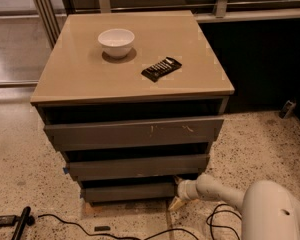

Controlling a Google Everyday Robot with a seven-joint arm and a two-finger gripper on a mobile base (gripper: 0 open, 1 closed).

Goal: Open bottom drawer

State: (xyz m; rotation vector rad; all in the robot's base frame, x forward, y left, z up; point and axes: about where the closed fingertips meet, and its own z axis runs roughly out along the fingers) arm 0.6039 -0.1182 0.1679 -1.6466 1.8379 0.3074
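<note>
Low and right of centre, smooth white arm (217,191) ending in the claw (178,195) at the right end of the bottom drawer (127,191); fingers spread wide. Front just left of claw, long axis across the frame, flat dark grey, handle-less. Higher up, scratched grey front (135,132), glossy tan bench (80,74), black packet (161,68), white bowl (116,42).

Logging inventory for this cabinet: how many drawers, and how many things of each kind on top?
Drawers: 3 (top drawer, middle drawer, bottom drawer)
White bowl: 1
Dark packet: 1
Total: 5
The claw is at the bottom drawer's right end.
</note>
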